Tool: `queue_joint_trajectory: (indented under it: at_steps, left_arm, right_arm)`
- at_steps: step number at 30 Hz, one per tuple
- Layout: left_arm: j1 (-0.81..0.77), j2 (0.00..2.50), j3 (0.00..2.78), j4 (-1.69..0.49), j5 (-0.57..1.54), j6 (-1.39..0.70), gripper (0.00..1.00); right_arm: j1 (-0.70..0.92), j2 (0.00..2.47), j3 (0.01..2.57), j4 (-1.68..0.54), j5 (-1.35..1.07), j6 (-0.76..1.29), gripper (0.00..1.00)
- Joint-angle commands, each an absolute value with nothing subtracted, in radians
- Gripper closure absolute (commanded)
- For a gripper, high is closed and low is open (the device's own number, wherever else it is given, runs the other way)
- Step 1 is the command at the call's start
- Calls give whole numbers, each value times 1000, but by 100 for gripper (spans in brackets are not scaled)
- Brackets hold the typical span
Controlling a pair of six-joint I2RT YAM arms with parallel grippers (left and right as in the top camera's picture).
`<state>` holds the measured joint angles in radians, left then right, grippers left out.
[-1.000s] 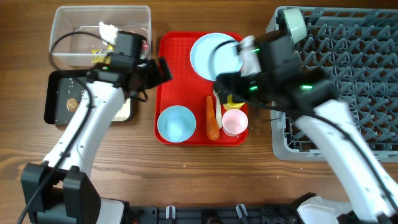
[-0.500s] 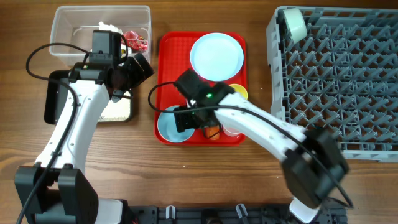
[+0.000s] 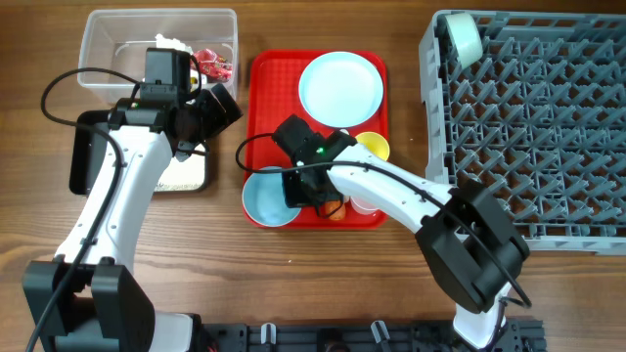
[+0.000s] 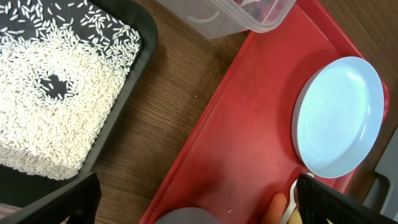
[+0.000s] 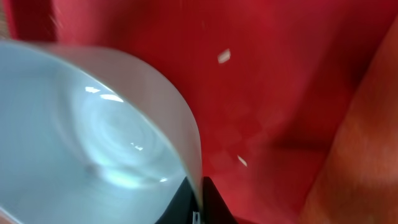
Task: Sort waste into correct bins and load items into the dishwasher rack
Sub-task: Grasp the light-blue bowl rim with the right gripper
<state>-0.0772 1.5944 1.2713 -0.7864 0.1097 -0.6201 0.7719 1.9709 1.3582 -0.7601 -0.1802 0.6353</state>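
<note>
L hand (image 3: 223,106) hangs over the gap btw the shallow black rectangular tray (image 3: 83,156) and the flat red serving tray (image 3: 262,73). Its fingers (image 4: 81,199) are spread wide w/ nothing btw them. White rice grains (image 4: 50,87) lie heaped in the black tray. Behind that tray sits the clear rectangular plastic tub (image 3: 98,49), w/ the crumpled white tissue (image 3: 171,44) and red crinkled wrappers (image 3: 213,65) inside.

R hand (image 3: 298,188) reaches across to the front of the red tray, down at the right rim of a light blue bowl (image 3: 266,198) that stands upright in the tray's front-left corner. In the R wrist view the bowl's rim runs straight down btw the two dark fingertips. Can't tell whether they're actually clamped on it or just straddling it. A few loose rice grains lie on the red surface next to the bowl.

Orange carrot (image 3: 335,207) lies on the red tray just right of the R hand, partly hidden by it. Small pink cup (image 3: 367,203) is just beside the carrot, the small yellow cup (image 3: 376,147) behind that. The light blue round plate (image 3: 340,86) lies flat at the back of the tray.

Large square grey plastic crate w/ upright pegs (image 3: 528,127) stands at the right of the wooden desk (image 3: 293,284), apart from the red tray. A second light blue bowl (image 3: 464,35) sits tilted in its far-left corner.
</note>
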Motion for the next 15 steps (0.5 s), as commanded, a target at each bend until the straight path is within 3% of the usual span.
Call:
queue_joint_trajectory:
  at_steps: [1,7,15]
  left_arm:
    - [-74,1599,1270,-790,103,-636,0]
    - [-74,1599,1270,-790,103,-636,0]
    - [-74,1599,1270,-790,103,-637,0]
  right_arm:
    - [771,1969,1363,-765,-184,640,96]
    - [771,1927,1370,-763,-163,654,96]
    - [756,1656,1404,-762,-26,569,96]
